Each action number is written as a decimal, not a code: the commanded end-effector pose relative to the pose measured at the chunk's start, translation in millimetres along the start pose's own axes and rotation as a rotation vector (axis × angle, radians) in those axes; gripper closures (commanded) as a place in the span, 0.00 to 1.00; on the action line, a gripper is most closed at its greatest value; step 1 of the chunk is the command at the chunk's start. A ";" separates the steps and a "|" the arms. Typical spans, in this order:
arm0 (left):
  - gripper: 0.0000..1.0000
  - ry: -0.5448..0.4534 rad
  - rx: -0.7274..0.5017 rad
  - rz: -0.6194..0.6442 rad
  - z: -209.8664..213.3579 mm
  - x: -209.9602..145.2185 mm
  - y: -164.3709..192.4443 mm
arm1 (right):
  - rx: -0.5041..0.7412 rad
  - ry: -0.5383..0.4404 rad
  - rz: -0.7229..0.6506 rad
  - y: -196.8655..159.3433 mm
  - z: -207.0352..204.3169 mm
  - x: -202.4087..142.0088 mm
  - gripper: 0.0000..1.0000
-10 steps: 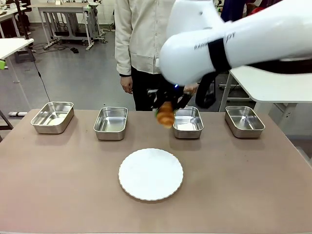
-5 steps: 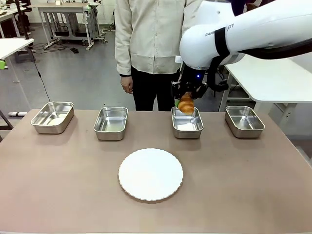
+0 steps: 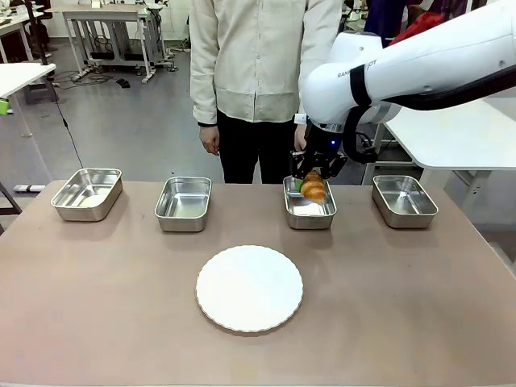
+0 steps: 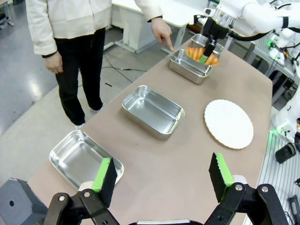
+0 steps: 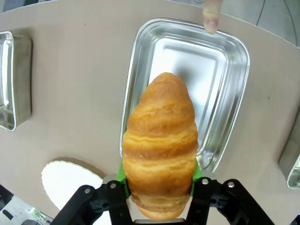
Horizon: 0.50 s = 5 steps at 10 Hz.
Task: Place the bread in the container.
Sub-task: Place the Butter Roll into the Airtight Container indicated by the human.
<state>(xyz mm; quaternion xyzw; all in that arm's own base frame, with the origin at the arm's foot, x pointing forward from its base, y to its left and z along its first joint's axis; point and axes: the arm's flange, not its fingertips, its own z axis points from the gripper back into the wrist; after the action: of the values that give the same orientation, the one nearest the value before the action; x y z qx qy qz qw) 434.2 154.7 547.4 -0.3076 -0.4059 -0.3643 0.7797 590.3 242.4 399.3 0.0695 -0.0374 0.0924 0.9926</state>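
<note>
Bread [image 5: 160, 145] sits clamped between the right end effector [image 5: 159, 187] pads, above the container [image 5: 220, 84].

my right gripper [image 3: 313, 182] holds bread [image 3: 314, 187] over third container [image 3: 310, 211] from my left | plate [image 3: 249, 288] nearer me on counter [image 3: 403, 306]

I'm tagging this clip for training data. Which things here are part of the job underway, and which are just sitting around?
In the job:
- croissant, clamped in the right gripper
- steel pan below it, where a person's finger points

Lying about:
- white plate
- three other steel pans
- left gripper, open, idle
</note>
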 end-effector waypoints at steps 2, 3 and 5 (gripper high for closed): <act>0.00 -0.010 -0.008 -0.016 1.8 -0.2 -0.3 | 0.000 0.000 0.000 0.0 0.0 0.0 0.44; 0.00 -0.010 -0.008 -0.016 1.8 -0.2 -0.3 | -0.018 -0.014 -0.013 -1.7 -10.4 7.5 0.44; 0.00 -0.010 -0.008 -0.016 1.8 -0.2 -0.3 | -0.005 -0.055 0.017 -2.1 -25.8 13.1 0.44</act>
<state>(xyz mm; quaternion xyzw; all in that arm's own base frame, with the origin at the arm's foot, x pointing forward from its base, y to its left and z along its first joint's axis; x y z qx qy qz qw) 434.2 154.7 547.5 -0.3076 -0.4059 -0.3644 0.7797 597.7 245.3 380.7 0.0725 -0.0452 0.0914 0.9921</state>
